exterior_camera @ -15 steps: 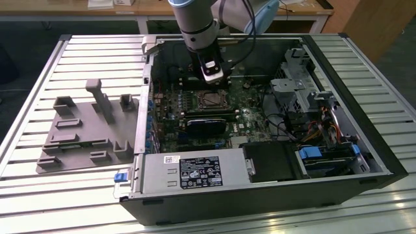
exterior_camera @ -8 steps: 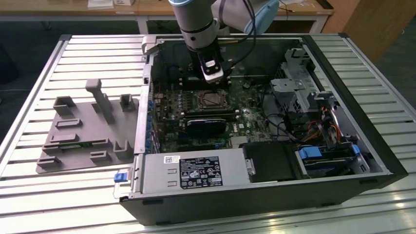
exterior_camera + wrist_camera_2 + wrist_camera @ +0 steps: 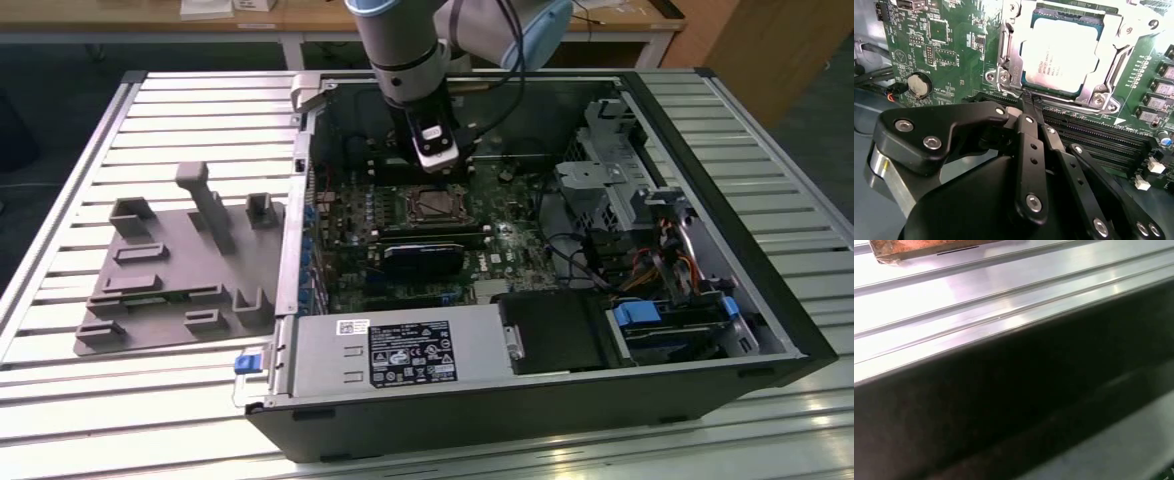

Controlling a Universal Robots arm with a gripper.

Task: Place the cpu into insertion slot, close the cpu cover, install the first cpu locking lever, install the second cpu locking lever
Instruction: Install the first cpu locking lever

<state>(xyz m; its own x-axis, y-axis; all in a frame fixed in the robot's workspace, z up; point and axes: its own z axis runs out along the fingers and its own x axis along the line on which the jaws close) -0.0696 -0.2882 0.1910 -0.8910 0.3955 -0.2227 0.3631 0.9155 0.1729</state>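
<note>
Tool (image 3: 1030, 104) fingers are drawn narrow, tips together, at the near edge of the socket in the second wrist view. Whether they nip something thin there or only touch the metal, I cannot tell.

The slatted metal desk (image 3: 80, 420) carries the open computer case (image 3: 534, 415), with a grey fixture (image 3: 174, 270) just beside it on the exterior view's left. The arm (image 3: 400, 50) reaches down into the case from above. On the green board (image 3: 954, 45) sits the insertion slot (image 3: 434, 205), directly below the tool. The cpu cover (image 3: 1093, 91) appears to lie down flat as a silver frame, and the cpu (image 3: 1061, 50) shows through its cut-out, seated square in the slot.

By my judgement the first two steps are done: chip in, cover down. The locking levers are what is left, and the pictures do not make plain whether either is latched.

Room is tight sideways. The case walls ring the board, a drive cage (image 3: 607, 185) stands on the exterior view's right, and a dark card (image 3: 420, 255) lies near the slot. Long black slots (image 3: 1094, 135) run just beneath the fingers, and a coin battery (image 3: 919, 85) sits well apart. The way upward is open.
</note>
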